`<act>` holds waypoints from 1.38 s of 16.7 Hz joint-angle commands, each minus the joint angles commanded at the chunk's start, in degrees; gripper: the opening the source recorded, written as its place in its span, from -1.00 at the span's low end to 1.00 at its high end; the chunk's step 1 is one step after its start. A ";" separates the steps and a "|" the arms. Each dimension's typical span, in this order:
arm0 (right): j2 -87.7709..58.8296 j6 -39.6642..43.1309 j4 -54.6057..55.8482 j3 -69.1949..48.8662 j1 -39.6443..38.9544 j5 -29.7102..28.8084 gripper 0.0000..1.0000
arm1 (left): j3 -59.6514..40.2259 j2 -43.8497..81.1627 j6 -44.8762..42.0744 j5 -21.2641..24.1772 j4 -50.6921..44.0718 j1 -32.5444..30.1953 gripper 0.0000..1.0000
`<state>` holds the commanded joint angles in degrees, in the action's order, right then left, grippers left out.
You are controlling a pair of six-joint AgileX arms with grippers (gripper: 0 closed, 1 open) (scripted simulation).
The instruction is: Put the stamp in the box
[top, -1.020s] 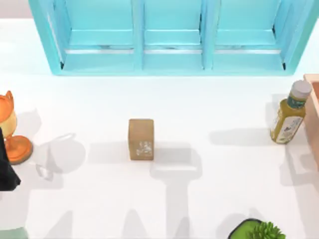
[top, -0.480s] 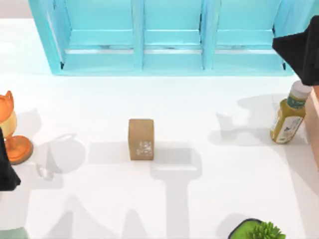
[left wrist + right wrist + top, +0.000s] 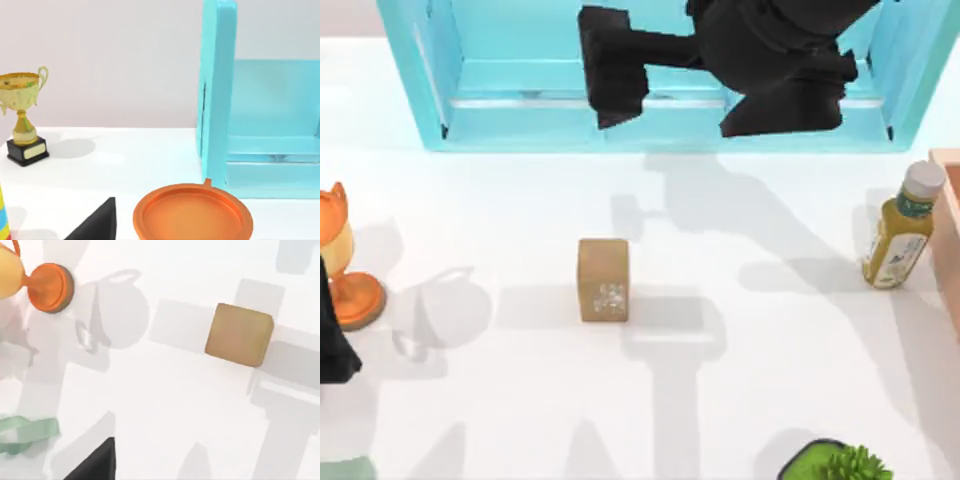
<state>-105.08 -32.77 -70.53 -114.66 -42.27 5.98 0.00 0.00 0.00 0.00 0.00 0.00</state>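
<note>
White tabletop (image 3: 740, 400) spreads under a turquoise shelf (image 3: 660, 80) along the frame's top. At far left, our left arm sits parked beside an orange cup (image 3: 345, 260); we cannot tell how its end effector stands. Centre frame, the stamp (image 3: 603, 279) stands alone, untouched. Above it, at upper centre, hangs our right end effector (image 3: 610, 70), and we cannot tell its state either. At the right edge lie a bottle (image 3: 900, 228) and the box (image 3: 950, 235). We judge we should descend squarely over the stamp, gripping its side faces.

Top cam overhead; R wrist cam down, both on stamp (image 3: 603, 279); L wrist cam level.
</note>
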 joint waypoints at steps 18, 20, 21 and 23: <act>-44.85 -16.02 -24.34 -44.05 -5.25 -10.49 1.00 | 0.00 0.00 0.00 0.00 0.00 0.00 1.00; -44.85 -16.02 -24.34 -44.05 -5.25 -10.49 1.00 | 0.00 0.00 0.00 0.00 0.00 0.00 1.00; -44.82 -15.97 -24.26 -43.92 -5.16 -10.40 1.00 | 0.00 0.00 0.00 0.00 0.00 0.00 1.00; -44.68 -15.93 -23.57 -43.10 -5.14 -10.43 1.00 | 0.00 0.00 0.00 0.00 0.00 0.00 1.00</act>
<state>-149.75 -48.71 -94.11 -157.76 -47.42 -4.45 0.00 0.00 0.00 0.00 0.00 0.00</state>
